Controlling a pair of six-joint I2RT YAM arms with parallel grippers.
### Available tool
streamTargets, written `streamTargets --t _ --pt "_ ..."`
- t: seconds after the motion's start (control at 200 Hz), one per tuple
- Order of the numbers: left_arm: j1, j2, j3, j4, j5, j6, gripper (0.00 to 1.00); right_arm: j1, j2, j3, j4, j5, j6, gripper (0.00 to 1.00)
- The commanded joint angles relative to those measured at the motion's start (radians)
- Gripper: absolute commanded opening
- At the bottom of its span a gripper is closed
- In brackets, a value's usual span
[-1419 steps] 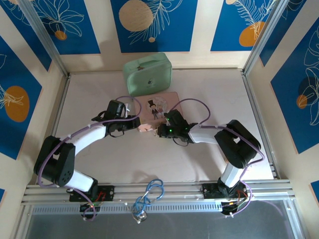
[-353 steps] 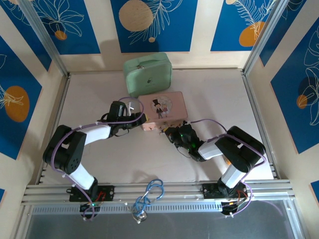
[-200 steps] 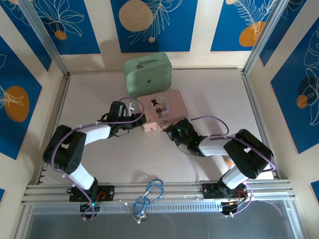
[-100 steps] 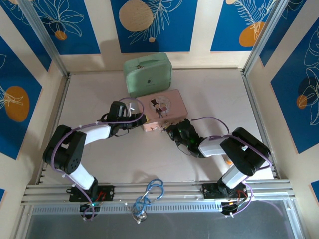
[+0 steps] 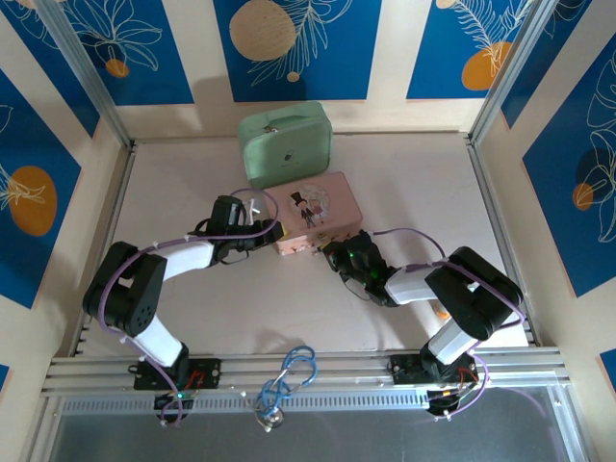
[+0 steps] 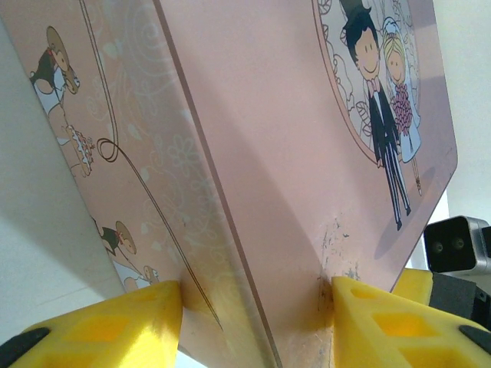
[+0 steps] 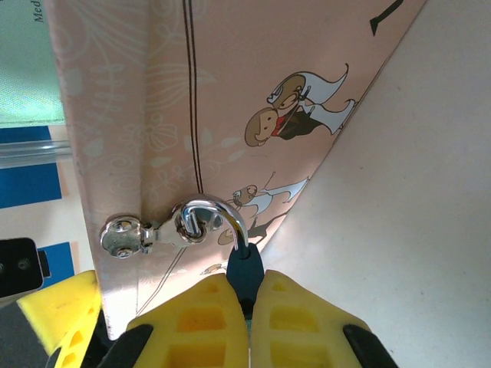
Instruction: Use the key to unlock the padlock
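- Now, the counter (image 5: 192,308) holds everything. The green case (image 5: 286,142) sits at the back, just behind the pink box (image 5: 332,207), and it has not moved.
- The pink box has turned. A few seconds ago it sat nearly straight. Now its front side faces the arms at more of a slant.
- The left end effector (image 6: 253,291) is clenched on the near left corner of the box, with one yellow finger on each side of it. That keeps the box from sliding.
- The right end effector (image 7: 245,295) has come in close to the front of the box. Its two yellow fingers are squeezed shut on the blue body of the padlock (image 7: 245,268).
- The padlock hangs at the front of the box. Its silver loop goes through the ring of the clasp (image 7: 146,232), so I think it is still locked.
- The fingers hide the bottom of the padlock, so I cannot tell if a key is in it.
- Box and lock are both held steady now. That looks like a good start for turning a key.
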Motion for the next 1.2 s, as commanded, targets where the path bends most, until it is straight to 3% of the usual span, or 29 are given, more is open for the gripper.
streamTargets --t 0.0,0.29,0.475,0.74,0.875,1.02,1.196 --pt "0.027 0.046 -0.045 -0.231 -0.077 0.047 0.5 -0.078 -0.007 -0.022 -0.031 0.141 0.028 0.0" --pt "0.031 0.046 -0.044 -0.239 -0.077 0.052 0.49 -0.066 -0.056 -0.063 0.073 0.096 0.03 0.0" --pt "0.036 0.047 -0.015 -0.281 -0.091 0.076 0.49 -0.055 -0.155 -0.02 -0.182 0.084 -0.055 0.0" --pt "0.036 0.005 0.047 -0.34 -0.128 0.099 0.54 -0.041 -0.351 0.121 -0.701 -0.029 -0.33 0.0" --pt "0.029 -0.068 0.066 -0.328 -0.119 0.077 0.57 -0.02 -0.463 0.202 -0.946 -0.028 -0.459 0.0" --pt "0.021 -0.155 0.099 -0.372 -0.111 0.081 0.6 0.044 -0.527 0.314 -1.185 0.02 -0.546 0.0" --pt "0.02 -0.246 0.147 -0.454 -0.106 0.095 0.62 0.147 -0.515 0.427 -1.341 0.031 -0.609 0.0"
